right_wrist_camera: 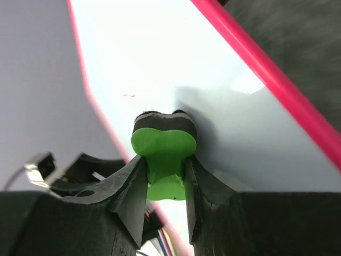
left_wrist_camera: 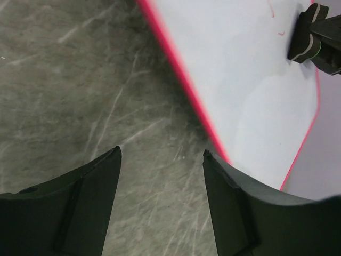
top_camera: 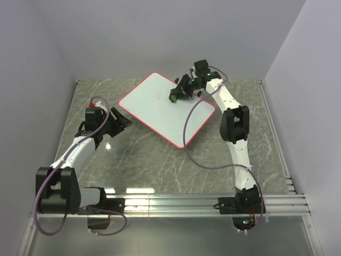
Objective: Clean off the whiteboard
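Observation:
The whiteboard (top_camera: 160, 109), white with a red-pink rim, stands tilted at the middle back of the table. It also shows in the left wrist view (left_wrist_camera: 250, 80) and the right wrist view (right_wrist_camera: 213, 80). My right gripper (top_camera: 178, 93) is shut on a green eraser block (right_wrist_camera: 164, 154) with a black felt face, pressed against the board near its far edge. Faint red marks (right_wrist_camera: 128, 96) lie on the board just beyond the eraser. My left gripper (left_wrist_camera: 162, 154) is open and empty over the table, just left of the board's near-left rim.
The grey marble table (top_camera: 149, 160) has grey walls at its left, back and right sides. A metal rail (top_camera: 186, 202) runs along the near edge by the arm bases. The right arm's cable (top_camera: 197, 154) droops across the board's right corner.

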Motion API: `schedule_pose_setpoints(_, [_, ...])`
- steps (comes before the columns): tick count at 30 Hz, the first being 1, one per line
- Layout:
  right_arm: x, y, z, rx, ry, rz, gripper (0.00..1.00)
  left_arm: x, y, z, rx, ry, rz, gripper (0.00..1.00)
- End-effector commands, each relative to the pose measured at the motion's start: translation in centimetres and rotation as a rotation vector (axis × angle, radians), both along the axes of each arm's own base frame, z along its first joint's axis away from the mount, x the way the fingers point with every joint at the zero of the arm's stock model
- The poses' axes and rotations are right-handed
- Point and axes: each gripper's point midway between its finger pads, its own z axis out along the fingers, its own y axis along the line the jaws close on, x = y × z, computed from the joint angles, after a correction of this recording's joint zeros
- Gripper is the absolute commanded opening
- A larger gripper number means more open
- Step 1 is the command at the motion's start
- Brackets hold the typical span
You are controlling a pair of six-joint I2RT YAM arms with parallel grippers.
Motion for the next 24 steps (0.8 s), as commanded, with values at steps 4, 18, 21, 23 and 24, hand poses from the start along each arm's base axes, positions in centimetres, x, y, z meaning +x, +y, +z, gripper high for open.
schedule_pose_setpoints(4, [2.0, -10.3, -10.8, -0.253, 0.214, -0.227, 0.0, 1.3, -2.3, 0.8, -0.153, -0.055, -0.045, 0.7])
schedule_pose_setpoints(18, [-6.1, -8.0, -11.5, -0.351, 0.284, -0.064, 0.0, 5.7, -6.0, 4.2, -0.192, -0.151, -0.151, 0.69])
schedule_pose_setpoints(21, [-10.3, -5.9, -11.1, -0.352, 0.311, 0.018, 0.0, 6.0, -5.7, 4.7, -0.16, -0.159, -0.154, 0.69])
schedule_pose_setpoints(23, [-13.6, -4.7, -11.4, -0.343, 0.358, 0.069, 0.0, 6.1, -5.4, 4.7, -0.141, -0.151, -0.16, 0.68])
schedule_pose_setpoints(24, [-14.4, -4.2, -11.3, -0.331, 0.369, 0.082, 0.0, 6.3, -5.4, 5.1, -0.138, -0.16, -0.165, 0.68])
